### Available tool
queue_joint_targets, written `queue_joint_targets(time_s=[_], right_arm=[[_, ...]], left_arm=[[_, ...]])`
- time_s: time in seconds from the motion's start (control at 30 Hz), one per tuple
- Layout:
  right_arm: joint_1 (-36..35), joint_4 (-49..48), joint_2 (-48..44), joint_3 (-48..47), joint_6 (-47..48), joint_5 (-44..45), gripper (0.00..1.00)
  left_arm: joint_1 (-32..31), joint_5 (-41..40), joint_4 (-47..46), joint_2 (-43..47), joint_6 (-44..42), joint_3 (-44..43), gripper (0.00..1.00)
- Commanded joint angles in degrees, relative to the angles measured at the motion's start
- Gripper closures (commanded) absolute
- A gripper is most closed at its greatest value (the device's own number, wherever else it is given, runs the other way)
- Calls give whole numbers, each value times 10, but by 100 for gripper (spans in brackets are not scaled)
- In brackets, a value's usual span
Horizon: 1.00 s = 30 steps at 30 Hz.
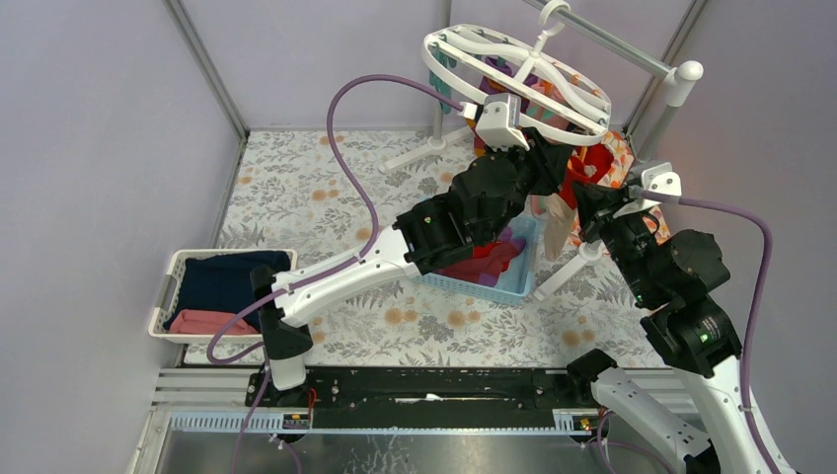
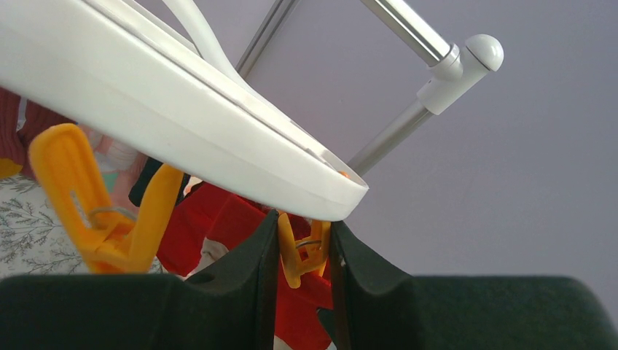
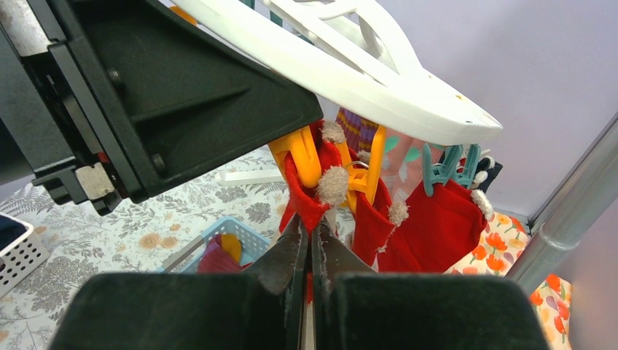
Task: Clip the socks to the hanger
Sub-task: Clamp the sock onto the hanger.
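White plastic hanger point(image 3: 393, 87), an oval ring, hooked on the rack bar point(image 1: 612, 44) above the floral surface point(image 1: 296, 188). Other red socks point(image 3: 437, 226) hang clipped under its rim.
Item, left end effector point(image 2: 302, 237): fingers pinching an orange clip point(image 2: 306, 255) beneath the ring.
Item, right end effector point(image 3: 310, 233): pressed together on a red sock point(image 3: 306, 197), held up against that clip.
Light blue basket point(image 1: 523, 267): loose socks point(image 1: 484, 262), red and purple.
White basket point(image 1: 168, 291), left: navy cloth point(image 1: 222, 276), pink cloth point(image 1: 212, 321).
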<state>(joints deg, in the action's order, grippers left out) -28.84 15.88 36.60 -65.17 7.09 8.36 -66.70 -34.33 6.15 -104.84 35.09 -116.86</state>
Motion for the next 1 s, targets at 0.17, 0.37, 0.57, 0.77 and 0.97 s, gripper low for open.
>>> queue_joint_targets(time_s=[0.17, 0.37, 0.57, 0.77, 0.97], right_arm=[[-5, -29, -3, -13, -3, -3, 100], [-4, -24, -7, -10, 0, 4, 95], [-5, -17, -13, -2, 1, 10, 77], [-5, 9, -42, 20, -4, 12, 50], [-4, 58, -86, 52, -19, -7, 21]], left_arm=[[5, 2, 3, -1, 12, 14, 70], [5, 7, -6, 13, 14, 35, 46], [5, 17, -19, 48, 11, 77, 31], [5, 41, -59, 122, -5, 186, 12], [5, 104, -141, 230, -61, 327, 1]])
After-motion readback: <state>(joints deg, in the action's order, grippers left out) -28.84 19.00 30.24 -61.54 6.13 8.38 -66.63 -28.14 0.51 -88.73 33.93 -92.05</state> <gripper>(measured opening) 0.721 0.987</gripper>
